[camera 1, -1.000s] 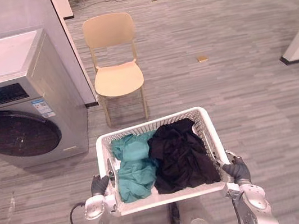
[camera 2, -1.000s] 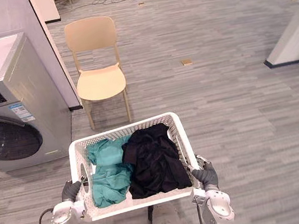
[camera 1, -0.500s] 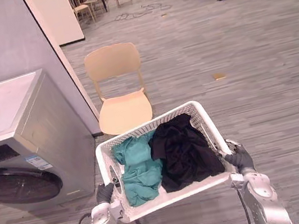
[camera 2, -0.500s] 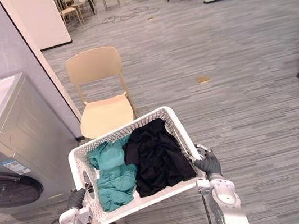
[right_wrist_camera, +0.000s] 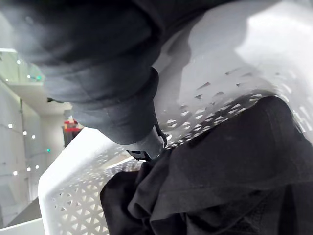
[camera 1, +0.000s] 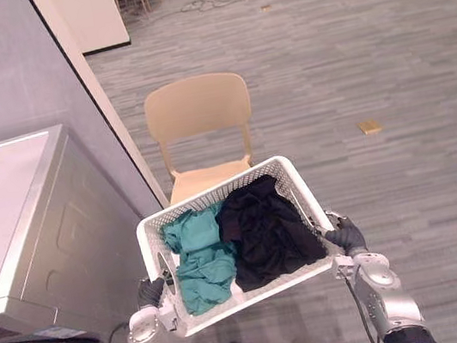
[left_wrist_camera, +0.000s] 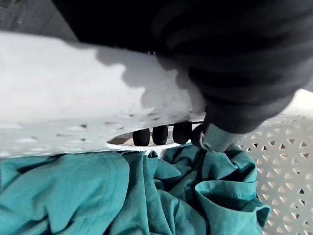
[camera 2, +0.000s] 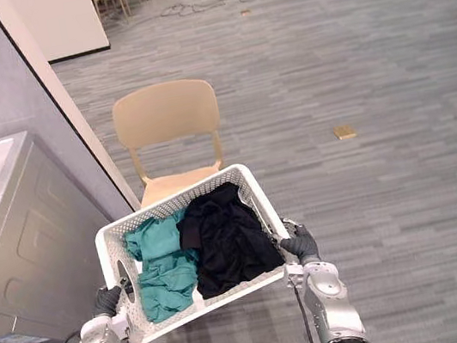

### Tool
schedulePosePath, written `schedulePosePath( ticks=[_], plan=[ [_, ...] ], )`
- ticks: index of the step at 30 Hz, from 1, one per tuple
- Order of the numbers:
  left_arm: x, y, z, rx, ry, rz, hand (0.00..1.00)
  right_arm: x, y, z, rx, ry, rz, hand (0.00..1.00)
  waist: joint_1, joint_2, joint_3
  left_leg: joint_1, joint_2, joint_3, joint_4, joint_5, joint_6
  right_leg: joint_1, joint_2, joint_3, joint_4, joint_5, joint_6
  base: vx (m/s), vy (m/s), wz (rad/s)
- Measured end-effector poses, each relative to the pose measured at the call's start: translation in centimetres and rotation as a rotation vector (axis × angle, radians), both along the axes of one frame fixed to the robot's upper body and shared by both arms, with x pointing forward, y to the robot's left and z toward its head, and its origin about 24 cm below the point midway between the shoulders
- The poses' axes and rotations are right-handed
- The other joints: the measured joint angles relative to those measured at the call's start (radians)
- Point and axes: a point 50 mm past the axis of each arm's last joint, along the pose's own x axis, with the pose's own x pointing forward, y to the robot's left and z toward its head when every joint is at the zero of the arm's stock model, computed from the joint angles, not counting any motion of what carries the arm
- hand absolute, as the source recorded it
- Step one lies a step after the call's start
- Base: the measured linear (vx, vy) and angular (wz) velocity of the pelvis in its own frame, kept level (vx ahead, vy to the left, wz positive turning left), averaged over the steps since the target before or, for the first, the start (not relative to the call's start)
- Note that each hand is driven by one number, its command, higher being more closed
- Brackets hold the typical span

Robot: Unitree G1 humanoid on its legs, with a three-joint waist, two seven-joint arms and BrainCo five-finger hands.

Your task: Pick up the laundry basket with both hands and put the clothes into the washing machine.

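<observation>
Evidently our left hand [camera 1: 150, 291] and right hand [camera 1: 344, 237] each curl round opposite sides of the laundry basket [camera 1: 153, 235], balancing the clothes [camera 1: 260, 232].

We carried laundry basket [camera 1: 256, 289] forward: far rim now overlaps chair [camera 1: 197, 105] seat, earlier well short of chair.

White perforated plastic laundry basket [camera 1: 203, 202] held off floor, left hand [camera 1: 150, 291] and right hand [camera 1: 344, 236] gripping its short ends. Inside: crumpled teal garment [camera 1: 199, 259] on left, crumpled black garment [camera 1: 266, 231] on right, touching. Silver-grey washing machine [camera 1: 40, 245] near, on basket's left.
</observation>
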Motion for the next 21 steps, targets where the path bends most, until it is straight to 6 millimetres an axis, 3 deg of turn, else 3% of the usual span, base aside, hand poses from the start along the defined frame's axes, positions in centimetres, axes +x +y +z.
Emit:
schedulePosePath(
  ticks=[2, 3, 4, 5, 6, 7, 9, 11, 14, 18, 19, 20, 21],
  plan=[
    [0.5, 0.5, 0.5, 0.018, -0.025, -0.006, 1.0, 0.2, 0.3, 0.1, 0.006, -0.013, 0.009, 1.0, -0.006, 0.007, 0.006, 0.027, 0.024, -0.015, -0.004, -0.051, -0.011, -0.069, 0.001, -0.032, -0.107, -0.04, -0.01, 0.18, -0.073, 0.14],
    [1.6, 0.9, 1.2, 0.039, -0.054, -0.014, 1.0, 0.5, 0.6, 0.3, 0.016, -0.023, 0.012, 1.0, -0.008, -0.011, 0.025, 0.031, 0.037, -0.025, 0.012, -0.075, -0.024, -0.107, 0.018, -0.019, -0.298, -0.049, -0.002, 0.16, -0.151, 0.3],
    [1.9, 1.2, 1.4, 0.05, -0.063, -0.018, 1.0, 0.5, 0.6, 0.3, 0.017, -0.025, 0.013, 1.0, -0.014, -0.012, 0.036, 0.029, 0.046, -0.035, 0.027, -0.089, -0.033, -0.104, 0.03, -0.019, -0.392, -0.04, 0.003, 0.13, -0.227, 0.43],
    [2.3, 1.3, 1.7, 0.058, -0.074, -0.024, 1.0, 0.6, 0.6, 0.3, 0.018, -0.026, 0.014, 1.0, -0.024, -0.016, 0.049, 0.012, 0.061, -0.047, 0.064, -0.121, -0.054, -0.086, 0.055, -0.018, -0.578, 0.015, 0.008, 0.04, -0.186, 0.34],
    [2.3, 1.4, 1.7, 0.062, -0.076, -0.026, 1.0, 0.5, 0.7, 0.3, 0.019, -0.024, 0.016, 1.0, -0.025, -0.025, 0.048, 0.006, 0.062, -0.053, 0.082, -0.138, -0.064, -0.081, 0.06, -0.015, -0.642, 0.055, 0.005, 0.12, -0.313, 0.45],
    [2.4, 1.3, 1.7, 0.059, -0.075, -0.03, 1.0, 0.4, 0.5, 0.2, 0.014, -0.017, 0.015, 1.0, -0.033, -0.031, 0.056, 0.005, 0.068, -0.082, 0.122, -0.173, -0.089, -0.056, 0.068, -0.016, -0.662, 0.171, 0.011, 0.14, -0.277, 0.34],
    [2.7, 0.6, 1.8, 0.051, -0.082, -0.05, 1.0, 0.7, -0.4, 0.7, -0.021, -0.024, 0.024, 1.0, -0.033, 0.001, 0.064, -0.014, 0.109, -0.098, 0.132, -0.185, -0.113, -0.054, 0.102, -0.053, -0.678, 0.174, -0.008, 0.16, -0.267, 0.22],
    [4.4, 0.4, 2.8, 0.057, -0.127, -0.066, 1.0, 1.6, -0.7, 1.5, -0.039, -0.053, 0.04, 1.0, -0.025, 0.03, 0.077, -0.033, 0.139, -0.111, 0.104, -0.165, -0.139, -0.061, 0.129, -0.085, -0.706, 0.191, -0.033, 0.13, -0.203, 0.18],
    [7.0, 0.9, 4.6, 0.102, -0.192, -0.09, 1.0, 3.3, -0.3, 2.4, -0.017, -0.09, 0.054, 1.0, -0.02, 0.024, 0.086, -0.055, 0.161, -0.13, 0.063, -0.129, -0.159, -0.072, 0.145, -0.126, -0.733, 0.207, -0.054, 0.08, -0.159, 0.3],
    [11.8, 2.6, 9.7, 0.209, -0.351, -0.11, 1.0, 6.7, 1.2, 5.6, -0.009, -0.221, 0.103, 1.0, -0.003, 0.019, 0.133, -0.142, 0.164, -0.131, 0.063, -0.095, -0.17, -0.149, 0.146, -0.131, -0.764, 0.256, -0.069, -0.04, -0.045, 0.08],
    [13.4, 3.2, 11.9, 0.248, -0.411, -0.11, 1.0, 7.5, 1.9, 6.6, 0.001, -0.26, 0.111, 1.0, 0.007, 0.02, 0.15, -0.183, 0.159, -0.126, 0.069, -0.088, -0.171, -0.189, 0.138, -0.129, -0.762, 0.267, -0.069, -0.09, -0.009, 0.04],
    [13.6, 3.3, 12.3, 0.255, -0.423, -0.111, 1.0, 7.6, 2.0, 6.7, 0.006, -0.266, 0.111, 1.0, 0.008, 0.02, 0.153, -0.192, 0.158, -0.125, 0.072, -0.087, -0.172, -0.197, 0.137, -0.128, -0.761, 0.27, -0.07, -0.12, -0.002, 0.05],
    [14.6, 3.9, 14.1, 0.29, -0.471, -0.111, 1.0, 8.3, 2.7, 7.5, 0.015, -0.291, 0.121, 1.0, 0.013, 0.019, 0.169, -0.23, 0.156, -0.122, 0.093, -0.087, -0.172, -0.226, 0.133, -0.126, -0.758, 0.276, -0.07, -0.11, 0.0, 0.04]
  ],
)
